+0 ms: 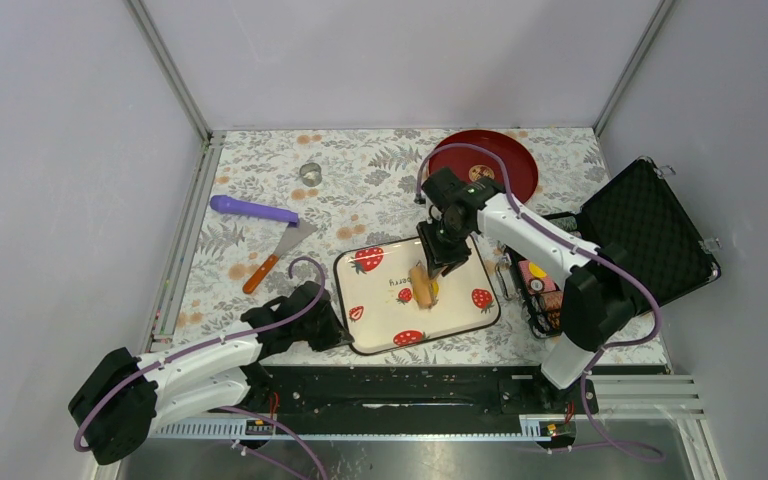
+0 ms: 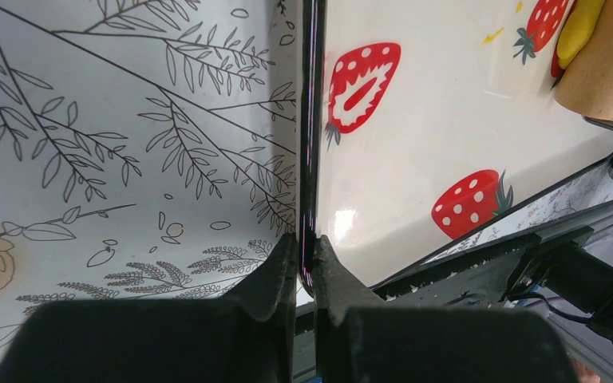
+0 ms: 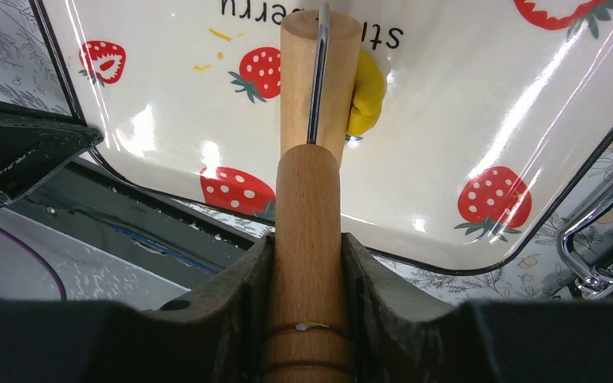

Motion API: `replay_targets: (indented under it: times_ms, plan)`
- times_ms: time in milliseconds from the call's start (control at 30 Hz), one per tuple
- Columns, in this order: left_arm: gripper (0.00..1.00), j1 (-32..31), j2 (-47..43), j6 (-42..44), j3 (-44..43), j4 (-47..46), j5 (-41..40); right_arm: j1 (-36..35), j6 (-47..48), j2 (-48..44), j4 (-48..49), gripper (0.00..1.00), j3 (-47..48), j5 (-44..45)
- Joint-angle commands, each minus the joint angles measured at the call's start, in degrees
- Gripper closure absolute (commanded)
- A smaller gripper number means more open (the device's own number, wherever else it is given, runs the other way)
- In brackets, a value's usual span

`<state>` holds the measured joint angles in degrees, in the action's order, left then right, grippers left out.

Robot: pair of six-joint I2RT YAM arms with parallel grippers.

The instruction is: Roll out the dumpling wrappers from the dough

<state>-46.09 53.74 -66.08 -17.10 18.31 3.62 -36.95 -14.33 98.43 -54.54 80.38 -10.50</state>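
Observation:
A cream tray (image 1: 460, 318) printed with red strawberries lies in front of the arms. My right gripper (image 1: 444, 256) is shut on the handle of a wooden rolling pin (image 3: 309, 191). The pin's roller (image 1: 420, 286) rests on the tray over a small lump of yellow dough (image 3: 366, 94). The dough pokes out on the roller's right side (image 1: 434, 291) and also shows in the left wrist view (image 2: 581, 30). My left gripper (image 2: 306, 259) is shut on the tray's dark left rim (image 2: 309, 144). No flat round wrappers are in view.
A purple-handled tool (image 1: 252, 209) and a spatula (image 1: 278, 253) lie left of the tray. A small metal ring (image 1: 310, 172) sits at the back. A red plate (image 1: 484, 162) is at the back right. An open black case (image 1: 650, 232) stands right.

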Motion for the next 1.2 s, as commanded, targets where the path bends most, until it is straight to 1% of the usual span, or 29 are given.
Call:
replay_targets:
  times_ms: [0,400,633,1167]
  plan:
    - [1.00,-0.2,0.8,-0.8,1.4,0.2,-3.4,-0.5,0.0,6.2,5.1,1.00,-6.7,-0.4]
    - [1.00,-0.2,0.4,-0.8,1.5,0.2,-3.4,-0.1,-1.2,-1.0,2.7,1.00,-1.6,-2.0]
    - [1.00,-0.2,0.4,-0.8,1.6,0.2,-3.4,0.0,-0.2,-4.5,1.3,1.00,1.5,2.3]
    - [1.00,-0.2,0.6,-0.8,1.6,0.2,-3.4,0.0,0.7,-8.8,-3.1,1.00,7.3,3.0]
